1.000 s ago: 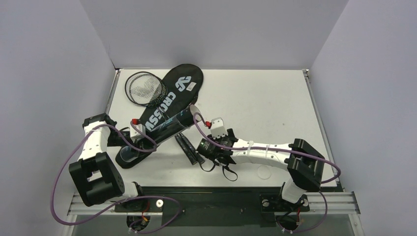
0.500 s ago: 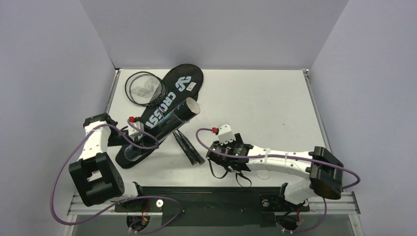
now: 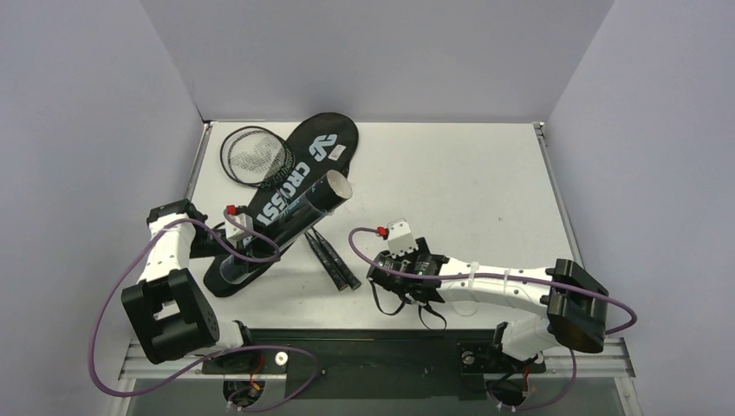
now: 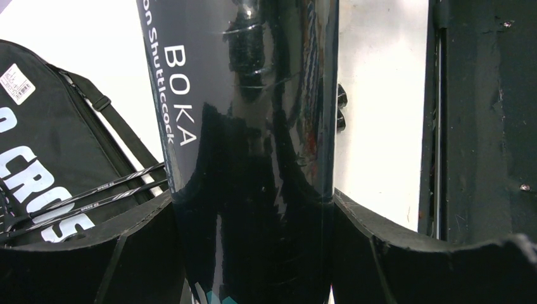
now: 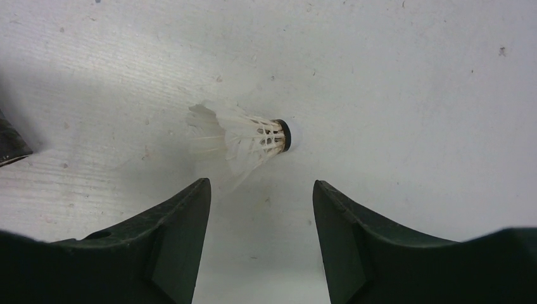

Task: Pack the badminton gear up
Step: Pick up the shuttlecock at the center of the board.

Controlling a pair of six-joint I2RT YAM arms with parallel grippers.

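Right arm has drawn back from the tube toward the near edge of the counter, and its jaws are released over a lone shuttlecock.
That shuttlecock lies on its side just beyond the spread right jaws, cork to the right in the wrist view. Left jaws grasp the tube, which slants across the bag near the rackets. My judgement of the risks: the shuttlecock is very light, so an off-centre fingertip could flick it away. Closing on the feathers instead of the cork could crush them. Descending too low could scrape the counter. The glossy tube might also twist in its grip.
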